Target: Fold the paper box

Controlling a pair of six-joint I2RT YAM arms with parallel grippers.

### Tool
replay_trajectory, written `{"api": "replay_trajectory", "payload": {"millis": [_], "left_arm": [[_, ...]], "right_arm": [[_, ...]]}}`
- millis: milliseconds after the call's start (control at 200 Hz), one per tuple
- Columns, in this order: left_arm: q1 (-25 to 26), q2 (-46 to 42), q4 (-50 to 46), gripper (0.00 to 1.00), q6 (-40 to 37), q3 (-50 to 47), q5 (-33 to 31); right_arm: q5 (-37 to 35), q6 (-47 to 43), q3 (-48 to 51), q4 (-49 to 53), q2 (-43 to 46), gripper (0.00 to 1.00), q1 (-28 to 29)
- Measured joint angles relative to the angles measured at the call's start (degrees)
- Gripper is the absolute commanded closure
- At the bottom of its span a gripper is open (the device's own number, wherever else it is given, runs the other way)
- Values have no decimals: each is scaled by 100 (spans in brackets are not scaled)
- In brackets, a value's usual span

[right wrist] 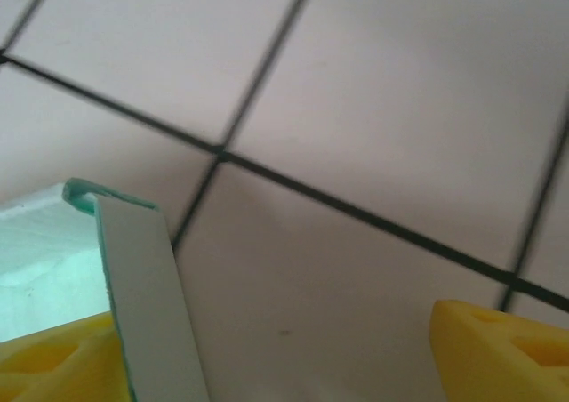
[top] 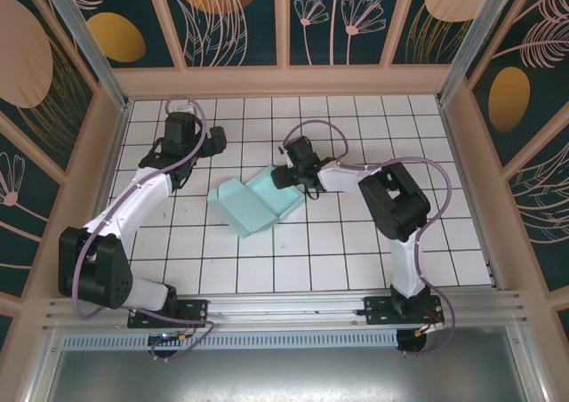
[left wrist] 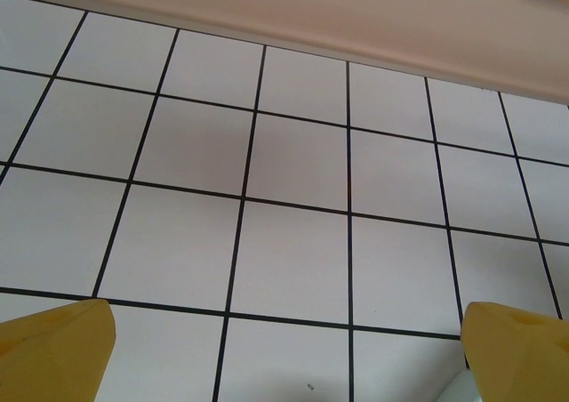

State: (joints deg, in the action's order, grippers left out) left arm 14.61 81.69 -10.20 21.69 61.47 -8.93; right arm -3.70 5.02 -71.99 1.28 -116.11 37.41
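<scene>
White tiled table (top: 311,260), walled by patterned panels. Paper box (top: 258,202) near its middle, partly folded, flaps raised. Right gripper (top: 286,166) at the box's far right edge: stands released, jaws wide, a raised flap (right wrist: 142,304) just beside one finger (right wrist: 53,366), nothing clamped. Left gripper (left wrist: 284,357) apart over bare tile, hangs fully spread.
</scene>
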Motion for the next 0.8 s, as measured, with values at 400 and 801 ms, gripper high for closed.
{"api": "replay_trajectory", "payload": {"millis": [400, 801], "left_arm": [[0, 286, 79, 1, 2, 2, 275], [0, 343, 361, 1, 7, 2, 638]], "right_arm": [[-409, 706, 2059, 114, 1803, 23, -1556], [1121, -833, 2190, -570, 2520, 30, -2129]]}}
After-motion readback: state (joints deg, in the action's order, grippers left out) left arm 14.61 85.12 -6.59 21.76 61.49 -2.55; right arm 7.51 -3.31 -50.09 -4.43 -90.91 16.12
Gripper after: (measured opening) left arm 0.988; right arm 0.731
